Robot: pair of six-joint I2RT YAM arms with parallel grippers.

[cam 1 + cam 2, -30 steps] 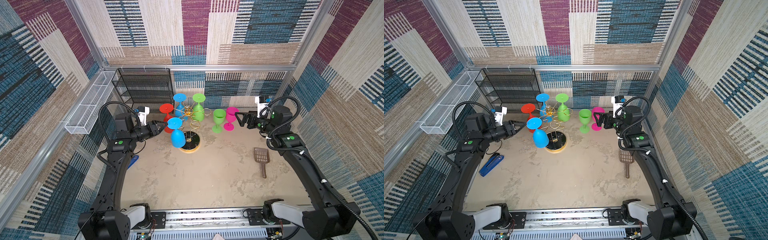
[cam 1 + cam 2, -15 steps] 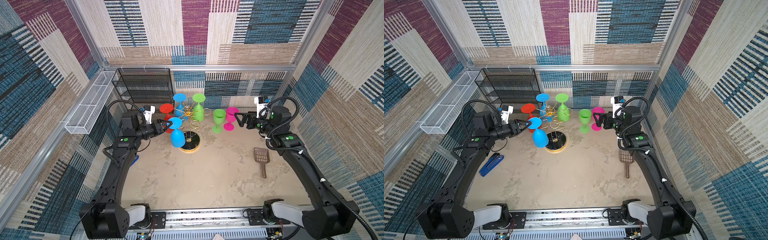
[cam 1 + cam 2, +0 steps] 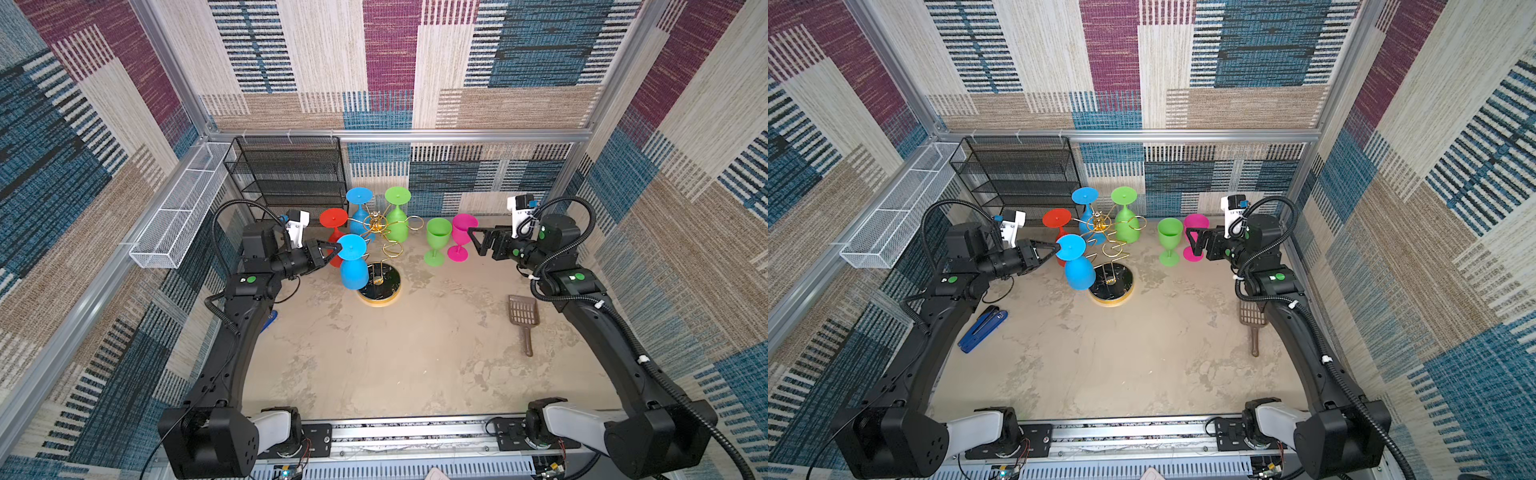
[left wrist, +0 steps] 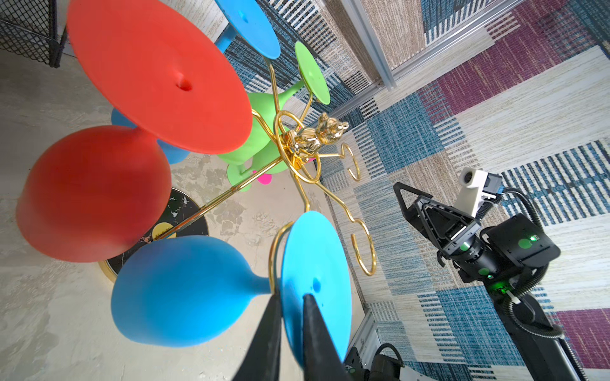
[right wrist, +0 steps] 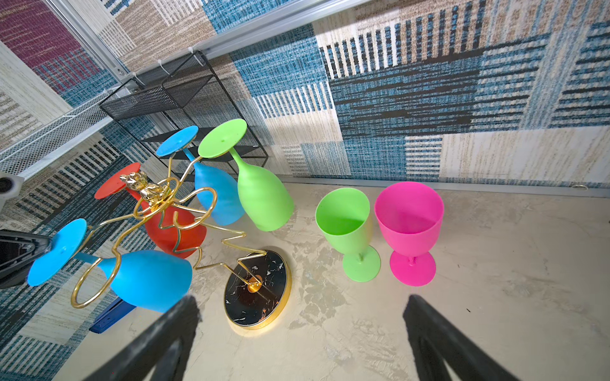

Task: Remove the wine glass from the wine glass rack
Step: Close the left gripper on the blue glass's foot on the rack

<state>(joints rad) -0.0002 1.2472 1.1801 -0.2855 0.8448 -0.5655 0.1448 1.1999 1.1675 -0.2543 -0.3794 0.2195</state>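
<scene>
Foot disc of hanging blue wine glass [image 4: 198,290] sat pinched between left jaws; likely light, stiff, slick plastic; right jaws stood wide, empty.

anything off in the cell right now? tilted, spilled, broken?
Nothing spilled or broken; the wine glass rack sits flat on its base. One oddity: the left gripper pinches the front blue glass by the thin edge of its foot, not the stem, which looks like a slim hold.
</scene>
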